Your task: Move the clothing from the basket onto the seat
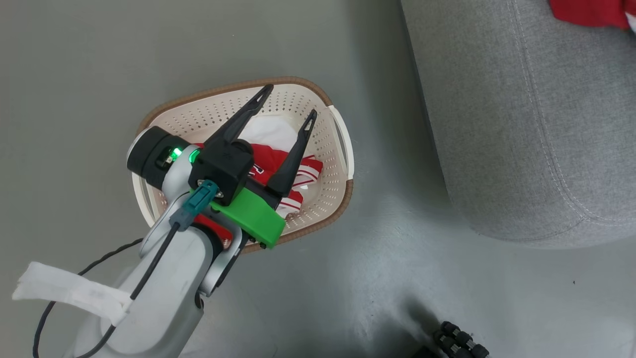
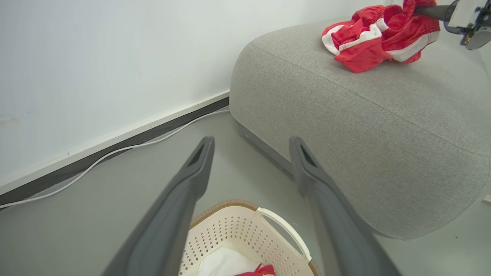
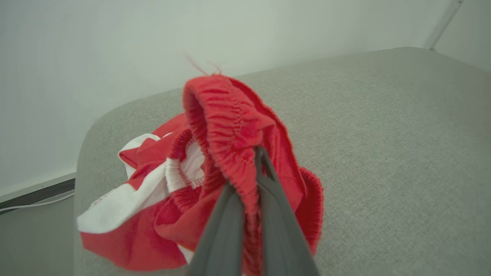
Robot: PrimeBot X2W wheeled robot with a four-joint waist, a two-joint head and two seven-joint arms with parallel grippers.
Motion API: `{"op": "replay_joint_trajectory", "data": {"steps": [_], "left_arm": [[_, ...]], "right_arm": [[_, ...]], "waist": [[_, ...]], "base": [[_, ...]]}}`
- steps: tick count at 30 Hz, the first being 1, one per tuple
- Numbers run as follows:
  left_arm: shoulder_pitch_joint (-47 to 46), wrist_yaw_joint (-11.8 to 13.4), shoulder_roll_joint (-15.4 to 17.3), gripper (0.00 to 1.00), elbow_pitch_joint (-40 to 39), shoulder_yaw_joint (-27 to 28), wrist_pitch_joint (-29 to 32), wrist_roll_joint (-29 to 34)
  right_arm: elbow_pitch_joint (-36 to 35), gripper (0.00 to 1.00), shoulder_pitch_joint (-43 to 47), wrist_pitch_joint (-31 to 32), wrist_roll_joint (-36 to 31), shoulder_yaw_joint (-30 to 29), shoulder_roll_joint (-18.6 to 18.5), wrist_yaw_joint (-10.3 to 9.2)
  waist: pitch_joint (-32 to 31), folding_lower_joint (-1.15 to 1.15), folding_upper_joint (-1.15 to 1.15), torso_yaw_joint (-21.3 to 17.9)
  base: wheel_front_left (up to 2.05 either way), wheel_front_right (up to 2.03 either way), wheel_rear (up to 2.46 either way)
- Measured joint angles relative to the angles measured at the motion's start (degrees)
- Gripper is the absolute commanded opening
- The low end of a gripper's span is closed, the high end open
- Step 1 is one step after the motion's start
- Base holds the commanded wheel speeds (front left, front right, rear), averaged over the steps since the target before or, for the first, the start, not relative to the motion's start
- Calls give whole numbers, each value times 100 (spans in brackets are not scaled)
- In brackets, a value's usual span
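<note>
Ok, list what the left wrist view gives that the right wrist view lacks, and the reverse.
Left wrist view adds: the basket holding a red garment, the left gripper over it, jaws open. Right wrist view adds: the right gripper close up, jaws shut on the waistband of the striped garment. Shared: that garment on the sofa, wall, white cable.

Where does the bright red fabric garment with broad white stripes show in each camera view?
Head view: red striped garment at the top right corner.
Left wrist view: upper right, bunched up.
Right wrist view: centre, pinched in the shut right gripper.
Shared landmark: the large light grey fabric sofa beneath it.
</note>
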Motion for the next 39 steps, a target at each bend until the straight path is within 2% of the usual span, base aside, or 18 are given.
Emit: {"op": "replay_joint_trajectory", "data": {"steps": [4,5,6,7,8,9,15,22,29,39], "left_arm": [[1,0,12,100,20,26,-7,-2],[1,0,12,100,26,37,-8,-10],[1,0,14,100,37,46,-10,-20],[1,0,14,100,37,46,-10,-20],[2,0,16,100,49,60,-23,-26],[3,0,18,100,65,74,-49,-35],[20,0,9,100,193,120,-201,-98],[261,3,-45,100,393,163,-423,-303],[533,62,-177,100,569,231,-676,-448],[799,73,-299,100,880,316,-996,-690]], "right_arm": [[134,0,27,-108,-1,65,143,30],[153,8,27,-120,-1,73,182,51],[167,34,27,-162,-2,83,205,51],[167,51,27,-162,-2,83,205,51],[181,80,27,-165,-3,93,214,52],[200,100,27,-196,-4,103,219,56],[230,100,89,-266,-127,285,241,243],[207,100,466,-316,-291,423,341,363],[45,100,987,-331,-335,417,343,396],[-661,100,1435,-333,-566,453,324,449]], "waist": [[-24,0,0,-25],[-39,0,0,-33],[-54,0,0,-41],[-54,0,0,-41],[-72,0,0,-51],[-91,0,0,-60],[-257,0,0,-115],[-562,0,0,-165],[-981,0,0,-197],[-1501,0,0,-171]], "base": [[0,0,0],[0,0,0],[0,0,0],[0,0,0],[0,0,0],[0,0,0],[0,0,0],[0,0,0],[0,0,0],[0,0,0]]}}
